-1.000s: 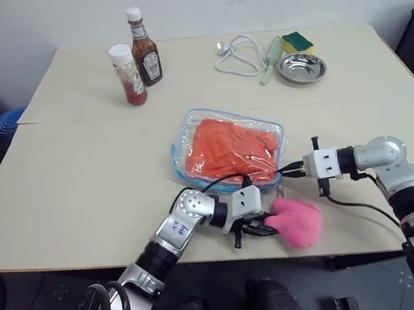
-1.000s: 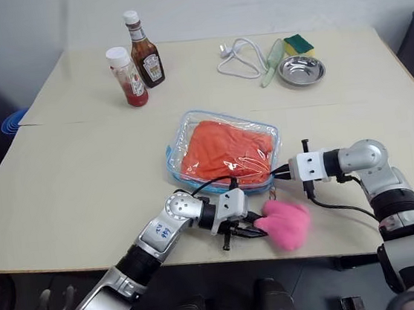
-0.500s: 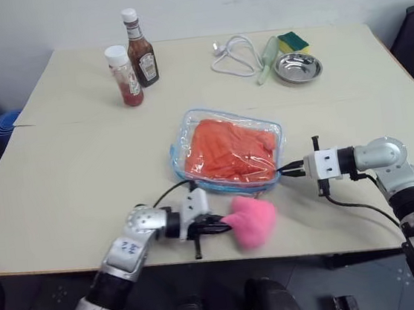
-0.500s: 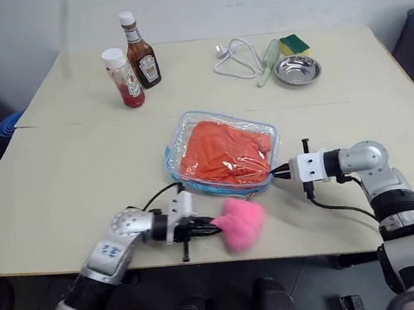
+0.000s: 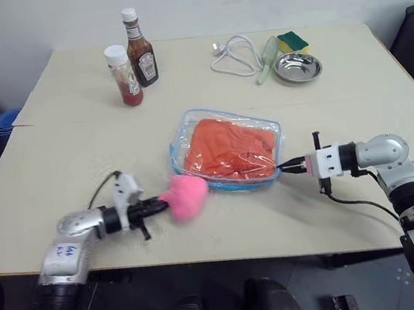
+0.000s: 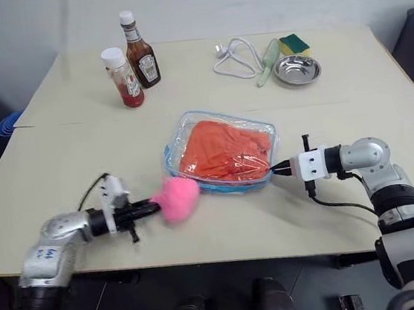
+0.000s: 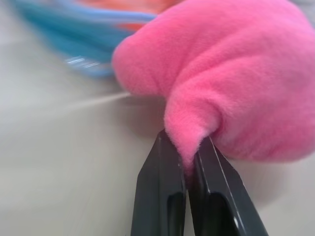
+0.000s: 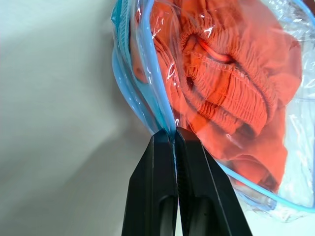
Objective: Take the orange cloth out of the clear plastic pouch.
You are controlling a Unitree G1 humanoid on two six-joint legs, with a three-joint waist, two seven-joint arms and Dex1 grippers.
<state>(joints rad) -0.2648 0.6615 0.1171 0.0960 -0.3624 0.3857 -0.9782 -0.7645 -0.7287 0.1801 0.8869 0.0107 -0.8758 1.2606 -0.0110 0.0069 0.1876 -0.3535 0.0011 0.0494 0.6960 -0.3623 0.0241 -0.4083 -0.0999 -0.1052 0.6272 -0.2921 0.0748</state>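
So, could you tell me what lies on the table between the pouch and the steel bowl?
Nothing: between the clear plastic pouch and the steel bowl, the left eye view shows bare table.

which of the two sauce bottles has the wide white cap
The red sauce bottle, nearer the robot; the darker ketchup bottle behind it is taller with a narrower cap.

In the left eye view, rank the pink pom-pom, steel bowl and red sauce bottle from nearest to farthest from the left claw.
1. Pink pom-pom, pinched in the left claw.
2. Red sauce bottle, far side of the table, toward the left.
3. Steel bowl, far right corner.
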